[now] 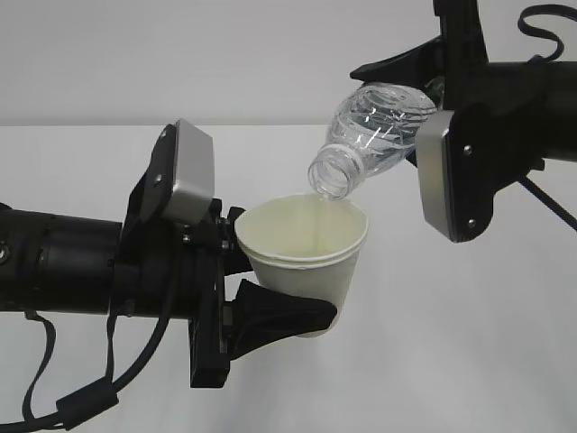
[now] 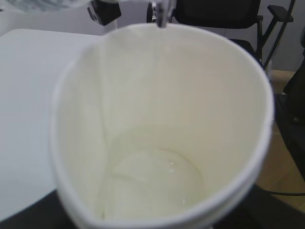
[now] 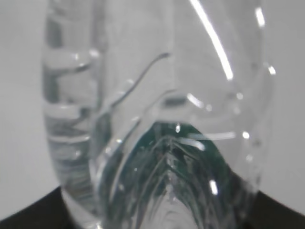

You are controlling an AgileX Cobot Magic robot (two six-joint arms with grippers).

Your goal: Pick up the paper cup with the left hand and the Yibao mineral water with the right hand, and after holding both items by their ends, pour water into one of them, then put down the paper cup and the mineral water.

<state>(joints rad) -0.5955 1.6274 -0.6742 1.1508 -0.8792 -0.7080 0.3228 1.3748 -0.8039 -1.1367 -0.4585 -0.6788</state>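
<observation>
Item: paper cup (image 1: 306,257), light, crushable; our left hand (image 1: 242,287) pinches its lower wall. Yibao mineral water (image 1: 374,131), slippery, thin-walled, tilted at its one o'clock; our right hand (image 1: 431,122) clamps its base end.

- No text, brand or number is readable anywhere.
- The clear ribbed plastic bottle (image 1: 379,126) shows only a blurred green patch, its lettering illegible.
</observation>
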